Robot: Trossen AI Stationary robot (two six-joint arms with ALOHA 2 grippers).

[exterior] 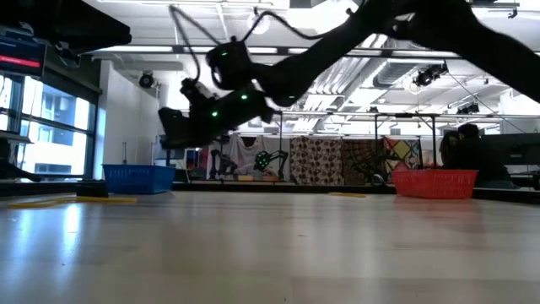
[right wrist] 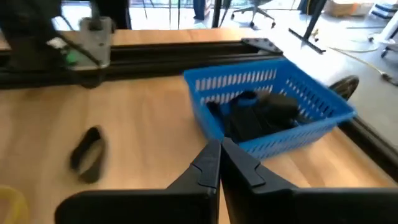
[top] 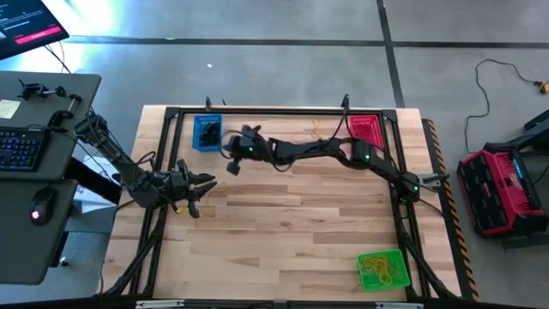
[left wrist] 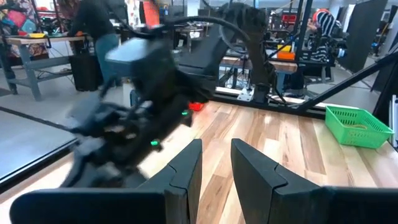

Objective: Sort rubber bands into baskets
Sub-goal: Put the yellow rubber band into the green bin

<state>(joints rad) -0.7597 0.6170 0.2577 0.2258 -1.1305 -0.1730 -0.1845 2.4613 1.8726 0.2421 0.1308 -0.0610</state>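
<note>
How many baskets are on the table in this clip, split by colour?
Blue basket: 1
Red basket: 1
Green basket: 1
Total: 3 baskets

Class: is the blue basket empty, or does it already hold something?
Not empty: the blue basket holds a dark heap, probably black rubber bands, seen past the right gripper, whose fingers are shut.
</note>
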